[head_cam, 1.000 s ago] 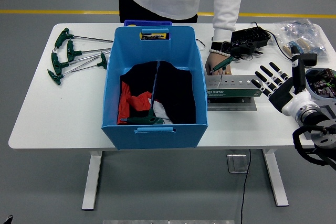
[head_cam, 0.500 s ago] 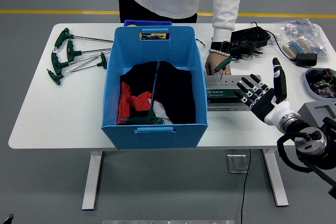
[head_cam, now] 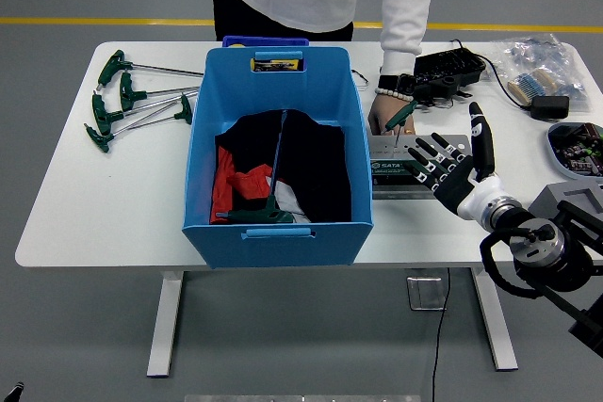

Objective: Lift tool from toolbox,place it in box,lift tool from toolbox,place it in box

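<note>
Surface: white table (head_cam: 104, 204) on a grey floor
Toolbox: grey tool holder (head_cam: 407, 159) right of the blue box (head_cam: 277, 110); one green-handled tool (head_cam: 399, 115) stands in it
Person's hand (head_cam: 384, 118): touching the holder's back edge
Right hand (head_cam: 449, 168): fingers spread, holding nothing, over the holder's right end
Box: one green tool (head_cam: 260, 214) lies inside
Far left corner: more green T-handle tools (head_cam: 127, 101)
</note>
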You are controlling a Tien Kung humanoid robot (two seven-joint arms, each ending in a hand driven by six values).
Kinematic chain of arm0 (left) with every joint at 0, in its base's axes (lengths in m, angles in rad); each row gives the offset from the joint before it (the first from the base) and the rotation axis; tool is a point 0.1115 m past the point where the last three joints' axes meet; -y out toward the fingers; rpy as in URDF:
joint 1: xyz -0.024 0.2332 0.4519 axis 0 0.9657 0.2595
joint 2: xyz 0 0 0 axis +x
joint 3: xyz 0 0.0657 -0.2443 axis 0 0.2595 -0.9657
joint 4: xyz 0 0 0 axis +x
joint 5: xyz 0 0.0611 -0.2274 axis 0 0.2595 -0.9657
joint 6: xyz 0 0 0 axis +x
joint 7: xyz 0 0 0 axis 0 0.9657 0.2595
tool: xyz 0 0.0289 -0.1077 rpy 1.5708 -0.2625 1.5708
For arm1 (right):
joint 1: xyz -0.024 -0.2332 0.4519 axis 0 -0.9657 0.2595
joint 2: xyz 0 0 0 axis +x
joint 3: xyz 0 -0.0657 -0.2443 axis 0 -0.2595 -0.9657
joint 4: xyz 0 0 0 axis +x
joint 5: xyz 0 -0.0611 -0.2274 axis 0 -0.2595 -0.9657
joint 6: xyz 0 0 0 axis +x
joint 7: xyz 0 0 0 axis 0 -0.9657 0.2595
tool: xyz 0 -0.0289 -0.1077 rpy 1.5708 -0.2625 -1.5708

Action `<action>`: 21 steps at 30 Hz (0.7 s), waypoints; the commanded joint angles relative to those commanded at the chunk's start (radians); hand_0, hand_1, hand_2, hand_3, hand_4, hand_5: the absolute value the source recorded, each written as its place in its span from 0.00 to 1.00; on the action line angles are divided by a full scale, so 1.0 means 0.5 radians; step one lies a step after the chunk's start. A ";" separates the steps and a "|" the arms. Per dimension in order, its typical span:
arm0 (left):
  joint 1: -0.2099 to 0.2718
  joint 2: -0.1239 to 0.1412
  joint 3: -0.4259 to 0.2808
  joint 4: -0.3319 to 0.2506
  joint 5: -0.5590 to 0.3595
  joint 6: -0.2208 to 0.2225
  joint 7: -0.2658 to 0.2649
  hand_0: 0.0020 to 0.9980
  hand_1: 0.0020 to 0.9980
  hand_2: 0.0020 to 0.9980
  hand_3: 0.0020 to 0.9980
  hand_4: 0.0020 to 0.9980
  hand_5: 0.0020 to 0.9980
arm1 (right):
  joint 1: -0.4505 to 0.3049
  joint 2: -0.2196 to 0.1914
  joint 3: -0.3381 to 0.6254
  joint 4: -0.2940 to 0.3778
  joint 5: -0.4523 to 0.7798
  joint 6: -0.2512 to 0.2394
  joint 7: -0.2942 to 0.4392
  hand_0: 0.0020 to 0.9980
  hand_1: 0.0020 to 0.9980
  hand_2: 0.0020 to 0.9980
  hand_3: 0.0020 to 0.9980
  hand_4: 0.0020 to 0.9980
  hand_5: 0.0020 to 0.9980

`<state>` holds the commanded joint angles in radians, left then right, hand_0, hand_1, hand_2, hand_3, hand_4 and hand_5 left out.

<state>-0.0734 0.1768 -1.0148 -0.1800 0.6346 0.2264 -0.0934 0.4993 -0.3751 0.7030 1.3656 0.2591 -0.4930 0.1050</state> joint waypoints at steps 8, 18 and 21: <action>-0.010 -0.005 0.021 0.000 -0.022 -0.005 -0.010 0.90 0.91 0.91 0.76 0.71 0.79 | 0.057 0.046 -0.046 -0.109 0.008 0.055 -0.020 0.61 0.62 0.77 0.92 1.00 0.92; -0.024 -0.003 0.030 0.000 -0.031 -0.006 -0.014 0.90 0.91 0.91 0.76 0.71 0.79 | 0.133 0.094 -0.070 -0.201 0.016 0.085 -0.023 0.61 0.62 0.77 0.92 1.00 0.92; -0.027 -0.005 0.036 0.000 -0.040 -0.007 -0.016 0.90 0.91 0.91 0.76 0.71 0.79 | 0.144 0.103 -0.079 -0.222 0.022 0.089 -0.022 0.61 0.62 0.77 0.91 1.00 0.92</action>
<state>-0.0867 0.1745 -0.9967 -0.1800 0.6147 0.2231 -0.1015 0.5715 -0.3237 0.6636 1.2548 0.2703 -0.4484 0.0941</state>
